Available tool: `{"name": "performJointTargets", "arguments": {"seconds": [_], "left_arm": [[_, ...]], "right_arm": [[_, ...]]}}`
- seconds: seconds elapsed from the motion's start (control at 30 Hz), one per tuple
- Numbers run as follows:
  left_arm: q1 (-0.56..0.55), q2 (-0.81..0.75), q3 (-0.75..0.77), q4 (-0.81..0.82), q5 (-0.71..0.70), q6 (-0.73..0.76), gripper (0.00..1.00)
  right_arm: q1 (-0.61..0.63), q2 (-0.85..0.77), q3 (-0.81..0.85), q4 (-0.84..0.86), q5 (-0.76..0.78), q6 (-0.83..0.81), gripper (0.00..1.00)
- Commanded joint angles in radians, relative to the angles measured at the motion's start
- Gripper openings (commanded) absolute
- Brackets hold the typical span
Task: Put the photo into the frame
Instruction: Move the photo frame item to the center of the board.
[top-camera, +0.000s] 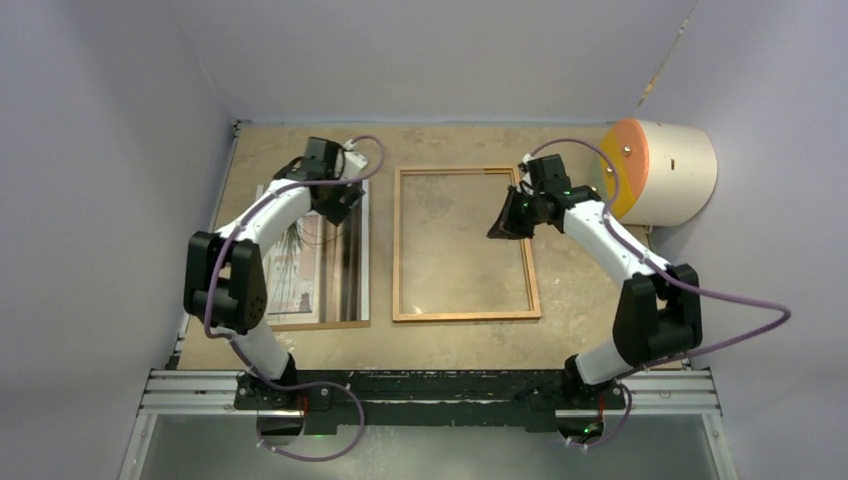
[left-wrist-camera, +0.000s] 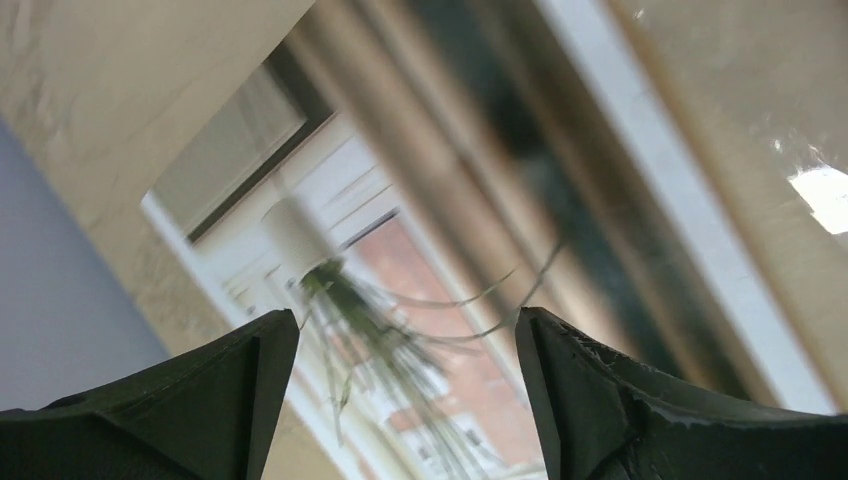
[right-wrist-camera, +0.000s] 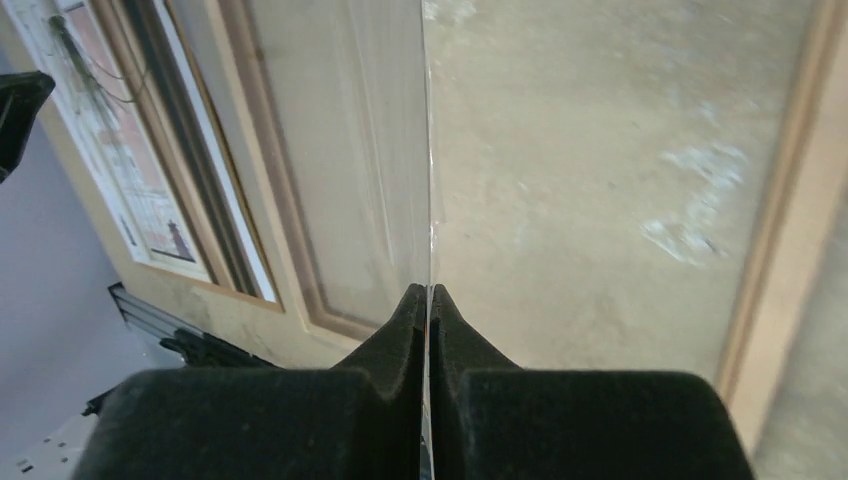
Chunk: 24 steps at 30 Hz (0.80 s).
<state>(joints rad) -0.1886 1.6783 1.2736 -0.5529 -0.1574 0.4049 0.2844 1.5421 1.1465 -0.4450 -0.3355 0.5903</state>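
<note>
Two hands: my left hand (left-wrist-camera: 405, 325) gapes wide, nothing between its dark fingers; my right hand (right-wrist-camera: 428, 295) is pinched tight on the glass pane (right-wrist-camera: 428, 190).
Photo: the photo (top-camera: 300, 275), flat paper, lies beneath my left hand, partly hidden by that arm.
Frame: the frame (top-camera: 465, 316), thin orange-brown wood, lies flat on the mottled bench (top-camera: 570, 290) under my right hand.
Glass pane: clear, edge-on, a thin line; its outline is hard to make out.

Soft, even light — blurry photo (left-wrist-camera: 400, 300) up close, white glare patch alongside.
</note>
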Motion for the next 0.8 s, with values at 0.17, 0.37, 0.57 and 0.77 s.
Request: {"name": "performJointTargets", "arguments": {"seconds": [0.17, 0.37, 0.57, 0.77], "left_arm": [[-0.217, 0.159, 0.116, 0.021, -0.007, -0.092, 0.85], [-0.259, 0.142, 0.036, 0.095, 0.041, -0.101, 0.86], [-0.294, 0.179, -0.028, 0.14, -0.029, -0.097, 0.86], [-0.299, 0.22, -0.113, 0.196, -0.169, -0.04, 0.85]], "right_arm": [[-0.061, -0.187, -0.031, -0.202, 0.132, -0.091, 0.0], [-0.068, -0.217, -0.091, -0.156, 0.146, -0.034, 0.0], [-0.069, -0.242, -0.127, -0.108, 0.151, 0.01, 0.0], [-0.069, -0.253, -0.153, -0.072, 0.147, 0.028, 0.0]]}}
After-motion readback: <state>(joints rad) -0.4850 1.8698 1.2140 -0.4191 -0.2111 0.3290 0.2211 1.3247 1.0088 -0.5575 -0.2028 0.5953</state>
